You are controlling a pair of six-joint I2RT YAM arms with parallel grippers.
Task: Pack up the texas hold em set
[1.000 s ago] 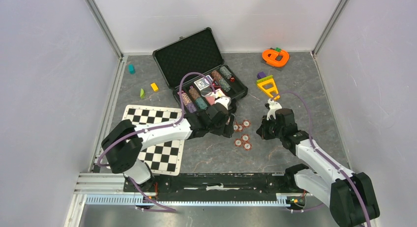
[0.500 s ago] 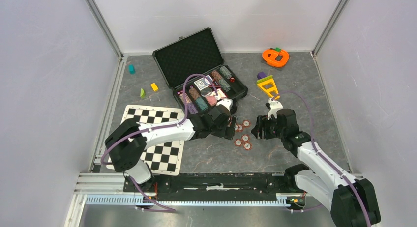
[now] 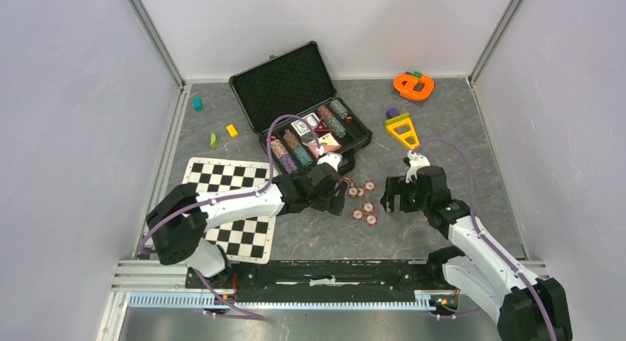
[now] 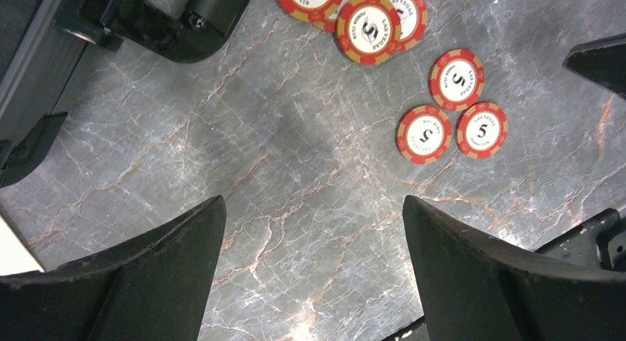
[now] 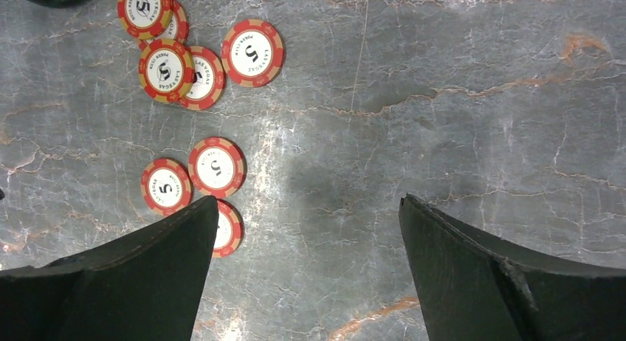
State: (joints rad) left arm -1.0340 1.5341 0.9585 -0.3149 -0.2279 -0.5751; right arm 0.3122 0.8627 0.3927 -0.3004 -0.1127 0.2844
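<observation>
Several red-white poker chips [image 3: 363, 201] lie loose on the table [image 3: 458, 134], midway between its far and near edges and directly between both tools. Left tool [image 3: 339, 198]: fingers apart, empty, chips just beyond its tips. Right tool [image 3: 389, 198]: fingers apart, empty; one chip [image 5: 227, 226] is partly hidden by a finger. The open black briefcase [image 3: 295, 97], holding chip stacks [image 3: 332, 118], sits toward the far edge.

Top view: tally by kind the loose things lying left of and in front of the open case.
Red-white poker chips: 8
Small coloured blocks: 3
Checkered mat: 1
Total: 12
</observation>
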